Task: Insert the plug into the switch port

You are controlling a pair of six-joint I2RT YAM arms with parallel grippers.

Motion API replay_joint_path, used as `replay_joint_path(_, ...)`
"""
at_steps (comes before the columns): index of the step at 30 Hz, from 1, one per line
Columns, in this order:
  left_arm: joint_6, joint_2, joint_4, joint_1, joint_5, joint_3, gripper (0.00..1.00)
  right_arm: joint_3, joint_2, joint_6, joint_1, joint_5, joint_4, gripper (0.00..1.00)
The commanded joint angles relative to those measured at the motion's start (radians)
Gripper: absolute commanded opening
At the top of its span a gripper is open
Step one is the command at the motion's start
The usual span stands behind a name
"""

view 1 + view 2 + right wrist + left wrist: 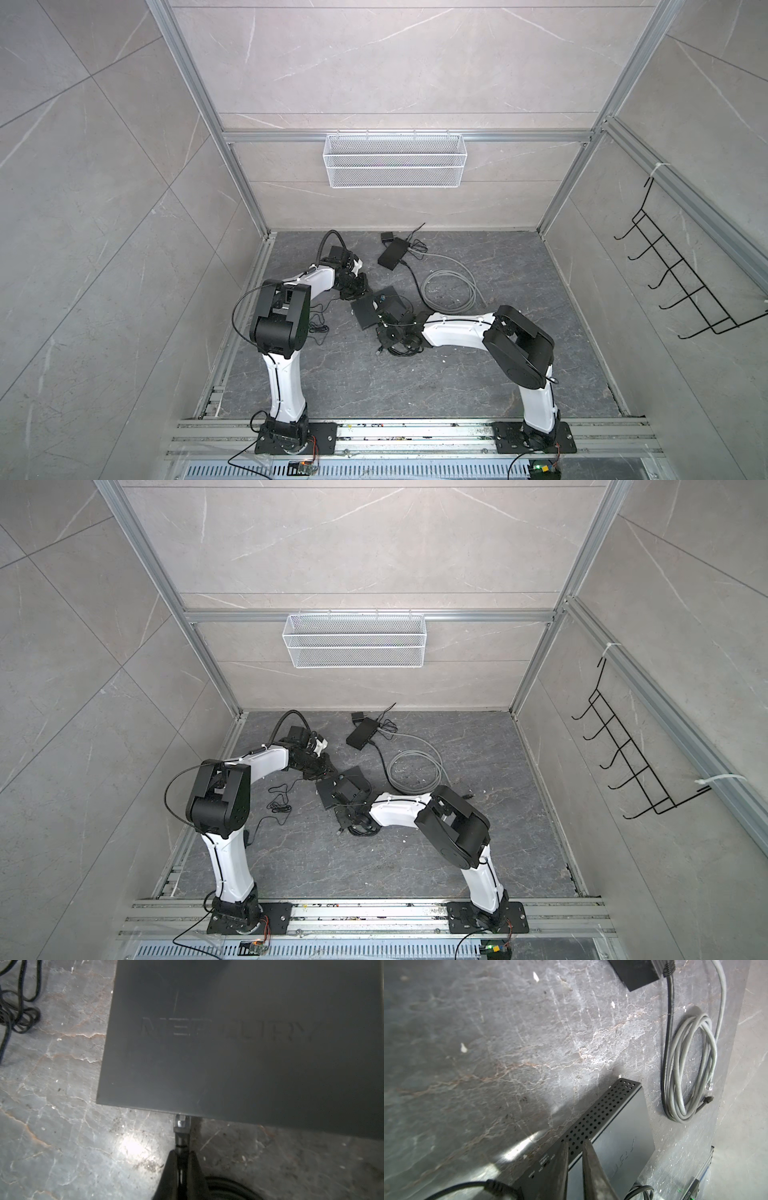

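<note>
The switch (pixel 368 313) (pixel 330 792) is a flat black box in the middle of the floor. In the left wrist view its perforated side (pixel 602 1111) shows. My left gripper (pixel 576 1145) (pixel 360 294) is closed to a narrow gap on the switch's corner edge. My right gripper (pixel 181 1154) is shut on a black cable just behind the plug (pixel 181 1123). The clear plug tip touches the near edge of the switch (pixel 228 1053). The port face is hidden under that edge, so how deep the plug sits cannot be seen.
A second black box (pixel 392 253) (pixel 633 972) with cables lies farther back. A coiled grey cable (pixel 449 291) (pixel 689 1068) lies to its right. A thin black cord (pixel 318 324) (pixel 18 1001) lies left of the switch. A white wire basket (pixel 395 160) hangs on the back wall.
</note>
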State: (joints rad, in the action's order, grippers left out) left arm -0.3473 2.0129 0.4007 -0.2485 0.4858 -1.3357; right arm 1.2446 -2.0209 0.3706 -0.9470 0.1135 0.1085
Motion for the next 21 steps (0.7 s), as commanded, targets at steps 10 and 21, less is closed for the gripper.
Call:
replay_joint_path(10,0.024,-0.005,0.382,0.011,-0.091,-0.111,0.3,-0.038,0.054,-0.128,0.074,0.086,-0.011,0.13)
replay_joint_path(21,0.037,0.124,0.293,0.025,0.01,-0.273,0.36,-0.072,0.083,-0.189,0.096,-0.006,-0.021,0.28)
